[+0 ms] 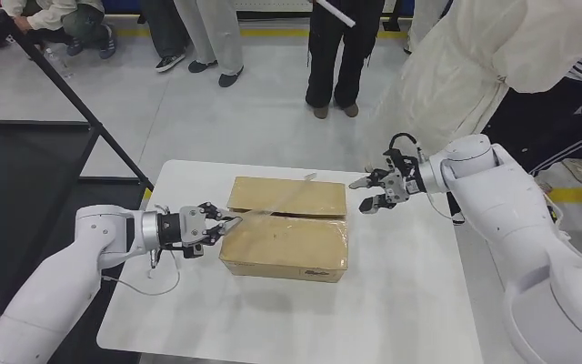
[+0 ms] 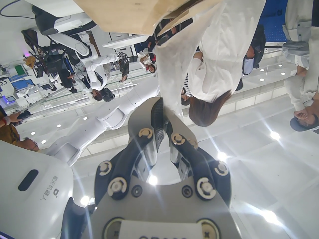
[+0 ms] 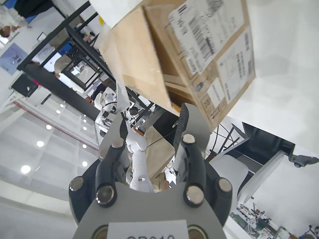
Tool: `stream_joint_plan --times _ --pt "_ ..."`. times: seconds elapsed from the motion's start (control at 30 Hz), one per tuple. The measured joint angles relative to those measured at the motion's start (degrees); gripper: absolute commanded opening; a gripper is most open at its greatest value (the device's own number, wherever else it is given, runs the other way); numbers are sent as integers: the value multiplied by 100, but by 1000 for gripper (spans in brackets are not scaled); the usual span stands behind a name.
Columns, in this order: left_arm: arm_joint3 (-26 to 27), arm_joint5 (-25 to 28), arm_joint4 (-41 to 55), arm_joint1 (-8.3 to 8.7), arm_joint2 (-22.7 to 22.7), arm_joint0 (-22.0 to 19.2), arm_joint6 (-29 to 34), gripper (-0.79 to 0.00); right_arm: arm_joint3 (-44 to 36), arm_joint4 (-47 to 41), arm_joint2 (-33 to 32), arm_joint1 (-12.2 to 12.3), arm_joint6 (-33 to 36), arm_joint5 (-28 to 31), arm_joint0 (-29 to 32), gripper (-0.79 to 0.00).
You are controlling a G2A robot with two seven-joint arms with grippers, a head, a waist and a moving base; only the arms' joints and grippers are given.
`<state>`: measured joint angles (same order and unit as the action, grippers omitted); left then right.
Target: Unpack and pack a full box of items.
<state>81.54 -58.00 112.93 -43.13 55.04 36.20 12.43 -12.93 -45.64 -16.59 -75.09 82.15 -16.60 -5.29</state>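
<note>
Left claw [image 1: 229, 221] clamps a translucent tape strip [image 2: 172, 80] peeling off the rectangular cardboard box [image 1: 286, 247]. Right claw [image 1: 360, 195] is open beside the box, over the white desk [image 1: 400, 300].

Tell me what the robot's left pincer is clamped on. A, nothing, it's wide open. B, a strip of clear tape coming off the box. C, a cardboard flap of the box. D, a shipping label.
B: in the left wrist view the left pincer is shut on a translucent tape strip that runs from its fingertips up to the cardboard box.
</note>
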Motion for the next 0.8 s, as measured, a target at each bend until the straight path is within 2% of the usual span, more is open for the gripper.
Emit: stream_joint_plan --times 0.4,0.6,0.7,0.8 --pt "192 0 -312 107 -85 83 469 -785 -170 -123 -140 12 -232 50 52 0" --pt "251 0 -391 152 -110 123 649 -785 -868 138 -269 40 -1250 576 47 0" --pt "263 0 -422 167 -124 122 704 -785 -1324 528 -212 -3 -1980 335 -14 0" --pt "272 0 -447 180 -130 115 738 -785 -1707 913 -115 -79 -2479 -147 -71 0"
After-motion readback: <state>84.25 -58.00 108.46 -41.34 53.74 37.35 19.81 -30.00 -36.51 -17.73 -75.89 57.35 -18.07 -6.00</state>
